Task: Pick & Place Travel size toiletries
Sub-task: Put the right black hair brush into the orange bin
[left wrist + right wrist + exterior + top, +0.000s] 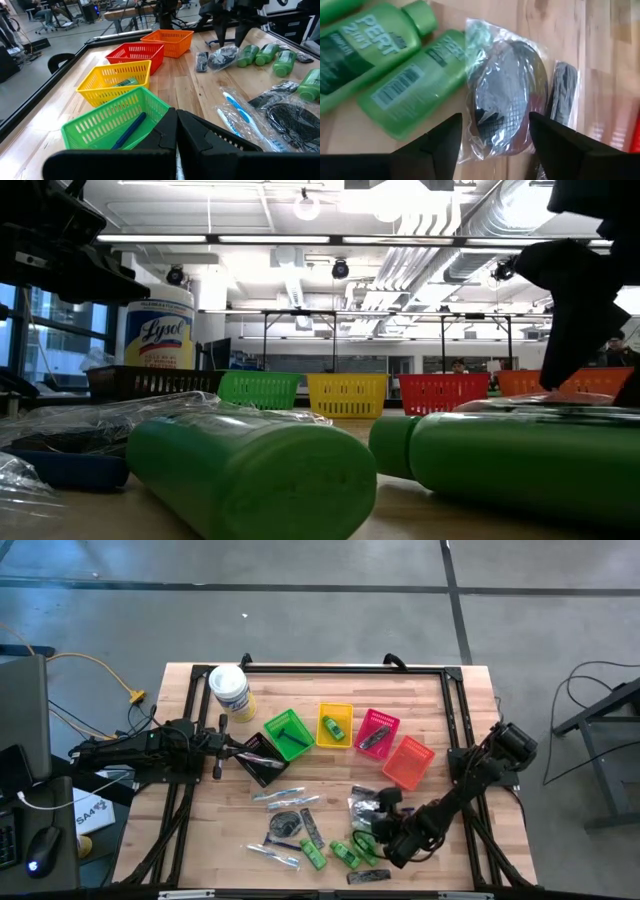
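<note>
The travel size toiletries lie scattered on the near half of the wooden table [330, 690]: green mini bottles [400, 95], a round dark packet [505, 100] in clear wrap, a dark comb [564, 95] and clear-wrapped sticks [285, 795]. My right gripper [495, 122] is open and slants down over the round packet, one finger on either side of it; no touch shows. In the high view it hangs near the table's near right [385, 828]. My left gripper [176, 125] is shut and waits at the table's left, over the black basket [262, 762].
A row of small baskets stands across the middle: green [288, 733] with a blue-handled razor inside, yellow [335, 725] with a green bottle, red [378, 732] and orange [408, 762]. A white tub [230, 690] stands at the far left. A black frame [340, 668] edges the table.
</note>
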You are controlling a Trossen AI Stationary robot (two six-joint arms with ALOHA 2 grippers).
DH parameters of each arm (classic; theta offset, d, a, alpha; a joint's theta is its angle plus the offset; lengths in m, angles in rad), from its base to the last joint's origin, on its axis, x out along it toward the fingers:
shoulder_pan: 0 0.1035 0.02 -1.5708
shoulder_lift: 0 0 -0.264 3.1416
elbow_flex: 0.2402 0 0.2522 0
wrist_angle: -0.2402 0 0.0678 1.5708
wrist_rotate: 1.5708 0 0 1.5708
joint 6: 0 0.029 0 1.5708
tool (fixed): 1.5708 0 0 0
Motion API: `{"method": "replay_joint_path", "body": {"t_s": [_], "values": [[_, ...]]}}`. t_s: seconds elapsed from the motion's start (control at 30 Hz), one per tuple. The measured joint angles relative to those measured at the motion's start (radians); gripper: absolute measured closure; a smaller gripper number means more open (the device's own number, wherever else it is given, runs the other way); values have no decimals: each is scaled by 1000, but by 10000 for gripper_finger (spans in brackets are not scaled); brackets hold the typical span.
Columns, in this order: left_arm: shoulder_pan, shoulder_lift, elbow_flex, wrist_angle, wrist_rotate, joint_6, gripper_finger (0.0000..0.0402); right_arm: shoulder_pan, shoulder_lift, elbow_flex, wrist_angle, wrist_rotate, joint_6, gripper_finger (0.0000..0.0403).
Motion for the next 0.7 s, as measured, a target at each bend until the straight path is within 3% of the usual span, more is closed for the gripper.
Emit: {"method": "replay_joint_path", "body": {"t_s": [0.13,0.37,0.57,0.7], "values": [[0,0,0,0,0,0,402,-6,0,0,-21,22,34,230],[0,0,0,0,0,3,402,-17,13,0,-48,-6,28,387],[0,0,0,0,0,3,402,-18,31,0,-55,1,28,400],[0,0,0,-1,0,3,402,2,24,0,-82,90,21,401]]}}
